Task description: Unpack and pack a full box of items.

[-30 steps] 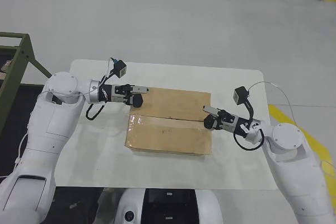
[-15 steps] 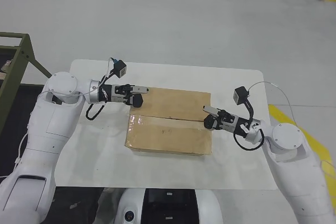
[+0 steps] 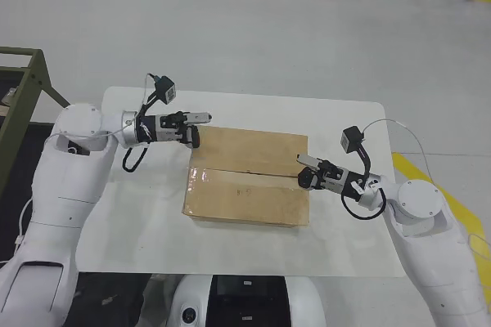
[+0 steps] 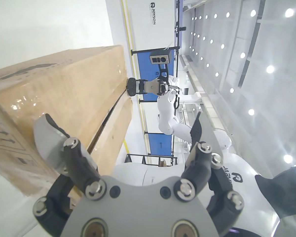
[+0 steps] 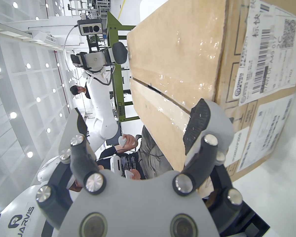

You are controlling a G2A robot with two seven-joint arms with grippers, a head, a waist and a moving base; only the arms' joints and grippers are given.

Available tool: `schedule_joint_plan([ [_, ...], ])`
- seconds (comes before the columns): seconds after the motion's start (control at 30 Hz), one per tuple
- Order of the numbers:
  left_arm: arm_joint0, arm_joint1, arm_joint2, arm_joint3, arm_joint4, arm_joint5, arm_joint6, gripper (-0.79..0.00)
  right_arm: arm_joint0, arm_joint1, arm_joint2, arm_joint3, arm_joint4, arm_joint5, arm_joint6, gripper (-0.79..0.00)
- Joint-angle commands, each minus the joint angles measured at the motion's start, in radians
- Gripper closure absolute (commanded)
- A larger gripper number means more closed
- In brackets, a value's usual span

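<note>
- The box (image 3: 245,176) is lying flat on the white table (image 3: 147,233). Its two top flaps are folded shut and meeting along a seam (image 3: 245,170) that is running from one gripper's end to the other's.
- The left gripper (image 3: 195,128) is hovering at the box's far corner on its own side. Its jaws are standing wide apart and holding nothing.
- Seen from the left wrist, the box (image 4: 64,80) is stretching away ahead of the left gripper (image 4: 122,119). One finger (image 4: 49,134) is showing against the box's end wall, while the other is pointing into open air beside the box. I cannot tell whether that first finger is touching the cardboard.
- The right gripper (image 3: 304,172) is sitting at the opposite end of the box, level with the seam. Its jaws are likewise spread and empty.
- Seen from the right wrist, the box (image 5: 177,50) is lying just ahead of the right gripper (image 5: 139,110). The rough-padded finger (image 5: 198,122) is overlapping the box's top edge by the seam (image 5: 157,91), and the other finger is standing clear of the box.
- Printed labels (image 5: 266,70) are covering the end wall beside the padded finger.
</note>
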Motion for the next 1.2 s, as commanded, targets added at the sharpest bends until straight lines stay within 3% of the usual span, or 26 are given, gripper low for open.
schedule_joint_plan([
  [0.0,0.029,0.006,-0.031,-0.038,-0.010,0.009,0.017,-0.785,0.000,0.000,0.000,0.000,0.000,0.000,0.000,-0.785],
  [0.17,0.141,0.024,-0.131,-0.162,-0.030,0.048,0.098,-0.785,0.000,0.000,0.000,0.000,0.000,0.000,0.000,-0.785],
  [0.4,0.382,0.039,-0.280,-0.345,-0.023,0.068,0.279,-0.785,0.000,0.000,0.000,0.000,0.000,0.000,0.000,-0.785],
  [0.63,0.609,0.038,-0.412,-0.457,-0.067,0.068,0.429,-0.785,0.000,0.000,0.000,0.000,0.000,0.000,0.000,-0.785],
  [0.8,0.736,0.032,-0.464,-0.508,-0.083,0.032,0.489,-0.785,0.000,0.000,0.000,0.000,0.000,0.000,0.000,-0.785],
  [1.03,0.873,0.018,-0.505,-0.560,-0.109,-0.036,0.602,-0.785,0.000,0.000,0.000,0.000,0.000,0.000,0.000,-0.785],
  [1.17,0.888,0.016,-0.509,-0.573,-0.119,-0.044,0.610,-0.785,0.000,0.000,0.000,0.000,0.000,0.000,0.000,-0.785],
])
